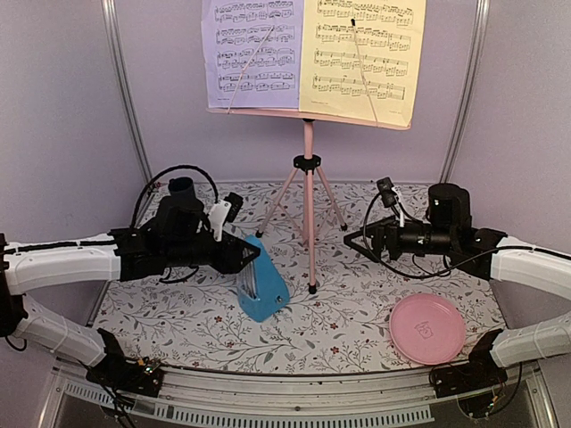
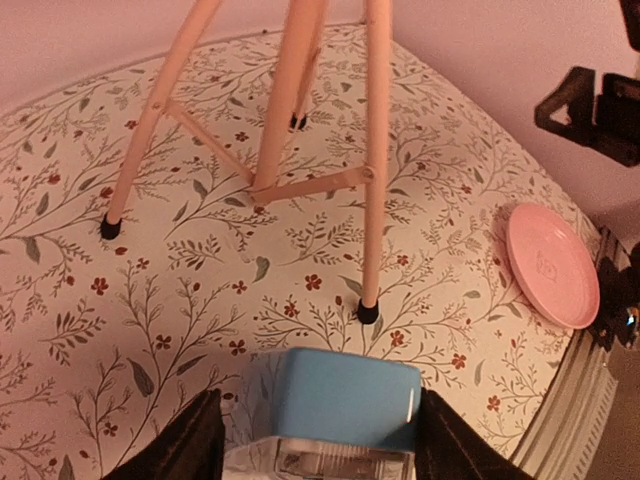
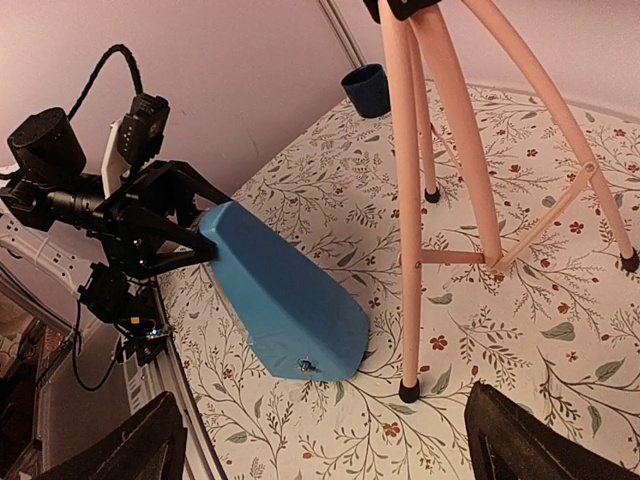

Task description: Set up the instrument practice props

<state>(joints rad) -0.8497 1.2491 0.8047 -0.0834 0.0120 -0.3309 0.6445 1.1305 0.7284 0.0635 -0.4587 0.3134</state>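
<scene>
Two sheets, lavender [image 1: 252, 53] beside yellow [image 1: 361, 58], sit on the pink stand [image 1: 309, 178] toward the back of the table [image 1: 357, 312]. Our left jaws clasp the top of the tilted blue metronome [image 1: 263, 285], just left of the stand's near foot; our right jaws gape wide, holding nothing.

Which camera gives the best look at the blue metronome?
The right wrist view: the blue metronome shows nearly whole, tilted, its top in the left gripper. The top external view hides its top behind that gripper; the left wrist view shows only its upper end.
</scene>
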